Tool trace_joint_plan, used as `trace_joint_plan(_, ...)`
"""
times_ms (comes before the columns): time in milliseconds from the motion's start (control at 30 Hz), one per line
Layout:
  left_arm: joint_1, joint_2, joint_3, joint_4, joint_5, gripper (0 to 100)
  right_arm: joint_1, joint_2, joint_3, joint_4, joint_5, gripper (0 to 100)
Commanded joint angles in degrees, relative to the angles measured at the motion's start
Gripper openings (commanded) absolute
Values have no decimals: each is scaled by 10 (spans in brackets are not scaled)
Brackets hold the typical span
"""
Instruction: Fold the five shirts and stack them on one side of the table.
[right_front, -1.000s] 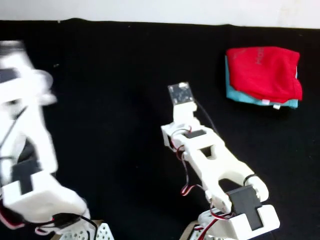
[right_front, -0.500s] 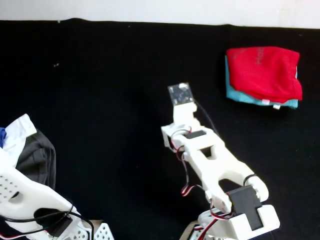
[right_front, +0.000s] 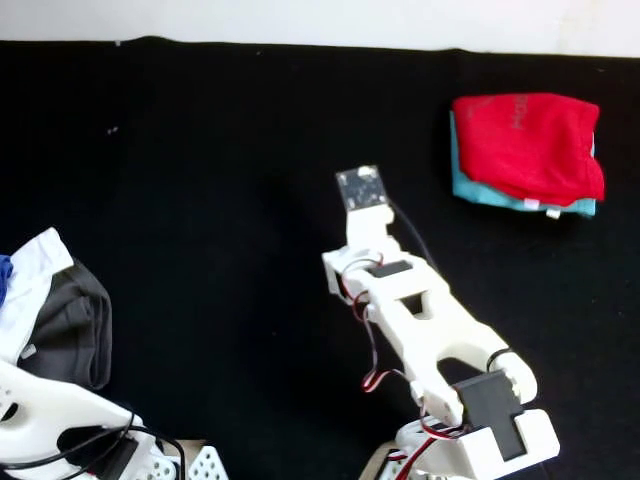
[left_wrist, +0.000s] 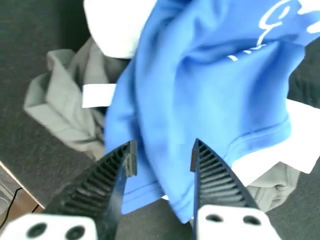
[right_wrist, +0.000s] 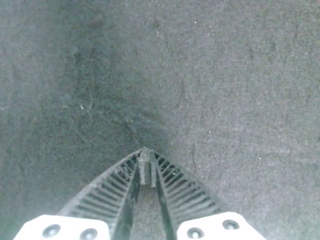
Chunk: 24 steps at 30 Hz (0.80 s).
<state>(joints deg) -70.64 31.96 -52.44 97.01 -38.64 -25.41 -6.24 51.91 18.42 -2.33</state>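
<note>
A folded red shirt (right_front: 525, 140) lies on a folded teal shirt (right_front: 480, 192) at the table's far right. At the left edge sits a loose heap: a white shirt (right_front: 35, 265) over a dark grey shirt (right_front: 75, 330). In the left wrist view a blue shirt (left_wrist: 200, 95) drapes over the white shirt (left_wrist: 115, 25) and the grey shirt (left_wrist: 65, 110). My left gripper (left_wrist: 162, 155) hangs open just above the blue shirt, nothing between its fingers. My right gripper (right_wrist: 145, 162) is shut over bare black cloth, mid-table; that arm (right_front: 420, 320) reaches up from the near edge.
The black table cloth (right_front: 220, 170) spreads wide between the heap and the folded pair. A pale wall band (right_front: 320, 20) marks the far edge. The left arm's base (right_front: 60, 430) sits at the near left corner.
The left arm swung down and out of the left side of the high view, uncovering the shirt heap. The right arm has kept still.
</note>
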Motion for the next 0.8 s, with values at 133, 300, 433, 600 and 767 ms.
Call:
trace_joint_plan(133, 9, -3, 32, -16, -6, 186, -5, -18, 0, -9, -1, 6)
trace_joint_plan(300, -5, -3, 103, -91, -7, 186, -5, -18, 0, -9, -1, 6)
trace_joint_plan(433, -14, -3, 137, -119, -7, 186, -5, -18, 0, -9, -1, 6)
trace_joint_plan(600, -9, -3, 154, -129, -7, 182, -5, -18, 0, -9, -1, 6)
trace_joint_plan(767, 16, -3, 167, -124, -4, 37, -5, -18, 0, -9, -1, 6)
